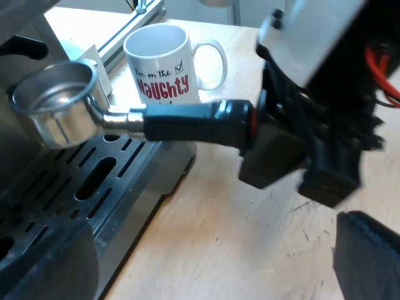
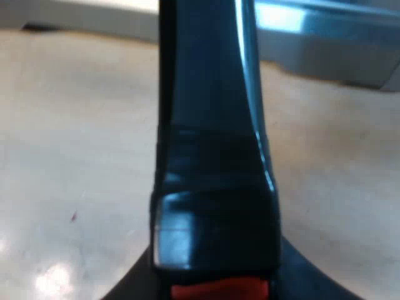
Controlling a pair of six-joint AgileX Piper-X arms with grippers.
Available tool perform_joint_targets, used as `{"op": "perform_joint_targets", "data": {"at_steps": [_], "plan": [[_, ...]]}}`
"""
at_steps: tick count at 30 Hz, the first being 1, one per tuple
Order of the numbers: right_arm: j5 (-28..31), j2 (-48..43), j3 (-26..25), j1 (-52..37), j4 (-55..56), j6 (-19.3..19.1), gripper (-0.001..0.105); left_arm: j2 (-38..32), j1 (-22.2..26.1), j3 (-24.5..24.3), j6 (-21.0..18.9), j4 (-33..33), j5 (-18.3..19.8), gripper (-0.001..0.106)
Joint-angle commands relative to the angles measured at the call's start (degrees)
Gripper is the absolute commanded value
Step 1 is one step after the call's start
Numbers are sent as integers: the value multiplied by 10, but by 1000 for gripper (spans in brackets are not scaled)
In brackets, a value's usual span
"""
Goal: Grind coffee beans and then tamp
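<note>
The metal holder's round basket (image 1: 59, 103) looks empty and hangs just above the espresso machine's slotted drip tray (image 1: 75, 187). Its dark handle (image 1: 187, 122) runs level, away from the machine, to a red ring at the end. My right gripper (image 1: 275, 150) is shut on that end of the handle. In the right wrist view the dark handle (image 2: 212, 156) runs straight away from the camera, with its red end (image 2: 219, 290) nearest. Part of my left gripper (image 1: 369, 259) shows over the bare table.
A white mug (image 1: 162, 62) with red and black lettering stands upright on the wooden table (image 1: 237, 237) beyond the handle, beside the machine's corner. A metal rail (image 1: 128, 31) runs behind the mug. Bare wood lies under the handle.
</note>
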Motion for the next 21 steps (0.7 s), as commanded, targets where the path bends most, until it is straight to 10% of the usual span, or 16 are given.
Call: {"op": "perform_joint_targets", "data": {"at_steps": [1, 12, 21], "plan": [[25, -10, -5, 18, -8, 3, 0, -2, -2, -6, 5, -9, -5, 78], [44, -35, -5, 77, 34, 4, 0, -10, -2, -30, 5, 43, -5, 78], [34, -102, -5, 82, 61, -76, 0, -71, -2, -30, 4, 66, -5, 78]]}}
